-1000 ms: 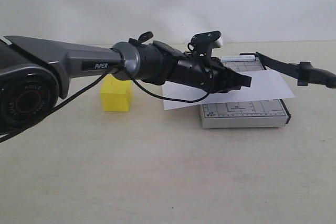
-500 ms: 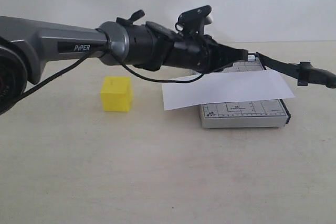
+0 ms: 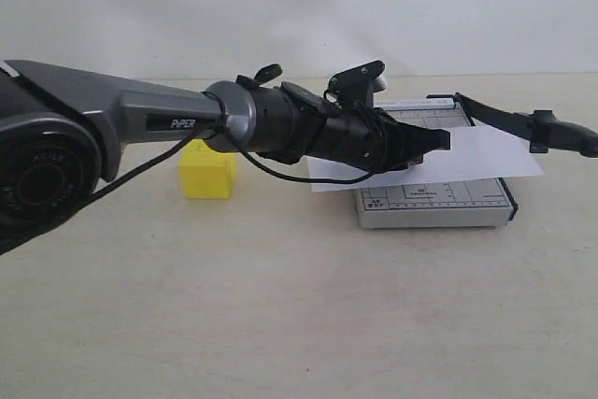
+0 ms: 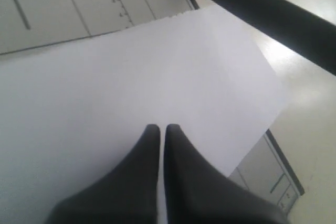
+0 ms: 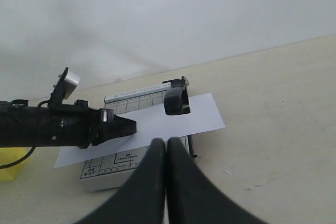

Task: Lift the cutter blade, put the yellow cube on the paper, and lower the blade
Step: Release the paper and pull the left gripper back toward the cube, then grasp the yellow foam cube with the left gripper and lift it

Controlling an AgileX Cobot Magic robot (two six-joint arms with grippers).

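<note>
The white paper point(image 3: 476, 156) lies across the grey gridded cutter base point(image 3: 434, 205) and overhangs it on both sides. The cutter blade point(image 3: 509, 119) is raised and slants out to the right, clear of the paper. My left gripper point(image 3: 444, 140) is shut, its tips low over the paper point(image 4: 131, 77) near the middle of the base; the left wrist view shows them point(image 4: 161, 128) closed with only paper beneath. The yellow cube point(image 3: 206, 178) sits on the table left of the cutter, partly behind the left arm. My right gripper point(image 5: 166, 142) is shut and empty, hanging back from the cutter.
The left arm's grey forearm point(image 3: 140, 119) spans the left half of the exterior view, above the cube. The blade's handle end point(image 5: 176, 100) juts towards the right wrist camera. A pale wall stands behind the beige table point(image 3: 280, 306).
The left gripper rose half a second ago and has come back down over the paper. The paper has slid a little to the right on the base.
</note>
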